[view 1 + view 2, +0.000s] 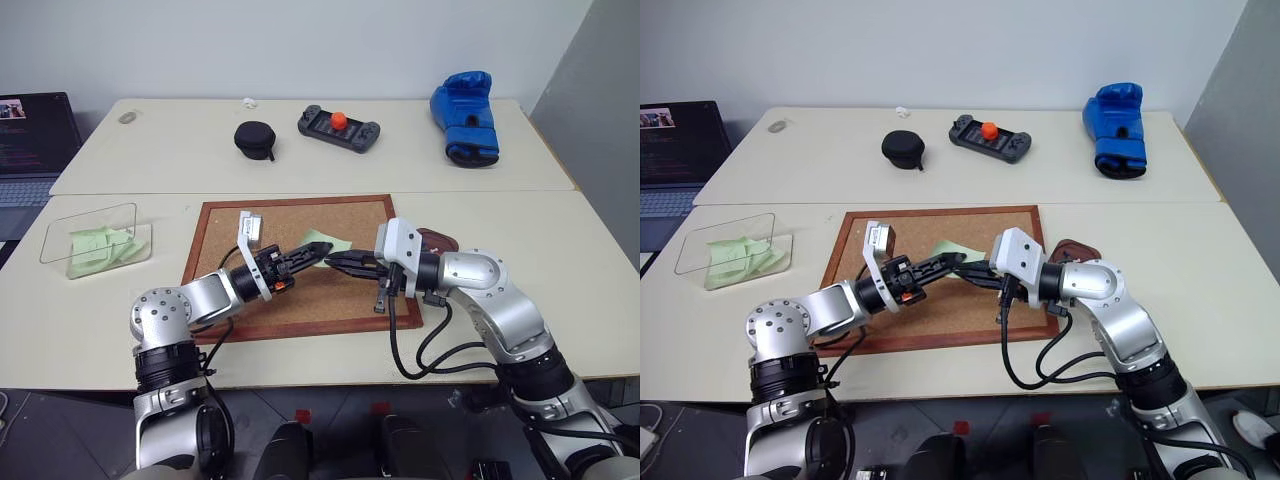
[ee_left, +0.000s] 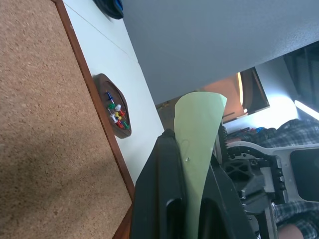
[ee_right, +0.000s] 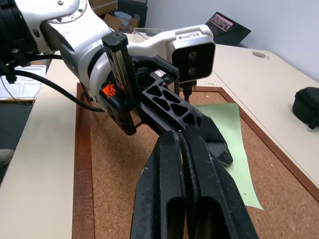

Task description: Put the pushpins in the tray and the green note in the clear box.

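Both grippers meet over the cork board (image 1: 290,262): my left gripper (image 1: 318,254) has its fingers pinched on the one green note (image 1: 328,241), and my right gripper (image 1: 336,262) is still shut on it too. I'd worry the thin paper creases or slips out on the way to the single clear box (image 1: 95,240), off at nine o'clock. One tray (image 2: 113,112), at three o'clock beside the board, already holds roughly ten pushpins (image 2: 116,114).
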